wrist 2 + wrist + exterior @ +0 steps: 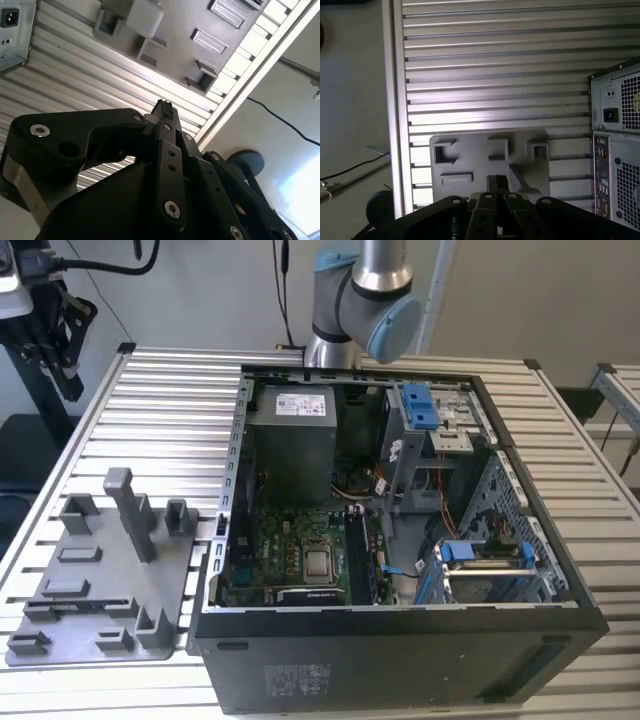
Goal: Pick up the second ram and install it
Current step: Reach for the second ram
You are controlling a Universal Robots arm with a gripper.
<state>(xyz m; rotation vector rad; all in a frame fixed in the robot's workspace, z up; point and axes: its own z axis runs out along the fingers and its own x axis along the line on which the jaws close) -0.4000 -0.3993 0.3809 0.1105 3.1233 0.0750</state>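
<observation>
Exterior view first: you see a big black computer case [400,650] lying open on the ribbed metal worktop [170,410]. Inside it sit a grey power box [290,445], a green board [270,550] with a square silver chip [318,562], two metal cages with blue clips [420,405], and some loose wires [352,495]. Just beside the chip, on the exterior view's right, run long dark slots [356,552]. You cannot tell if the second ram stands in one of them. On the exterior view's left of the case lies a grey tray [165,585] with posts and small pockets. You cannot tell whether a stick lies in any pocket. The arm [365,300] stands behind the case. In both wrist views the pincer [164,111] [496,184] has its tips pressed close together, high above the tray [470,160], with the case's back [617,150] off to one side.
</observation>
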